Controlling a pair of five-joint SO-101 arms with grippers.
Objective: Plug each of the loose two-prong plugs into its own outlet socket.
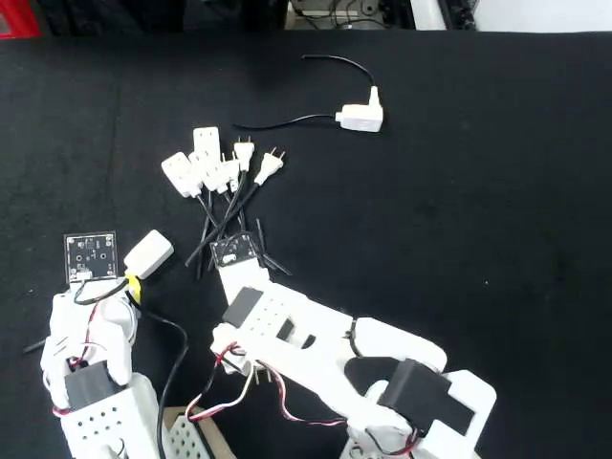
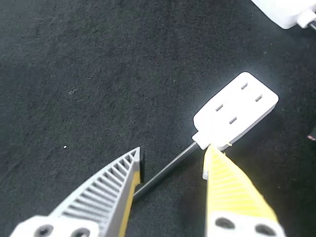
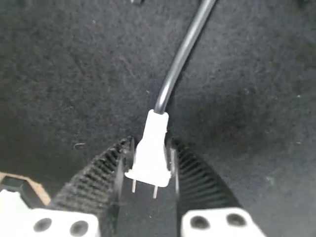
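The right gripper [image 3: 149, 144] is closing on 1 white plug [image 3: 151, 157]. The plug's 2 prongs point back at the wrist cam & its black cord [image 3: 180, 59] runs away over the black table [image 1: 497, 220]. The left gripper [image 2: 173, 157] is part open w/ a thin cable [image 2: 165, 170] lying between its fingers. Its yellow finger [image 2: 224, 180] touches the end of a white socket [image 2: 236, 109], which lies flat, slots up. Further up the table, 2 loose plugs [image 1: 243, 151] lie beside a bunch of sockets [image 1: 203, 163]. Well apart from them is a joined pair [image 1: 361, 117]: 1 plug that looks stuck in its socket.
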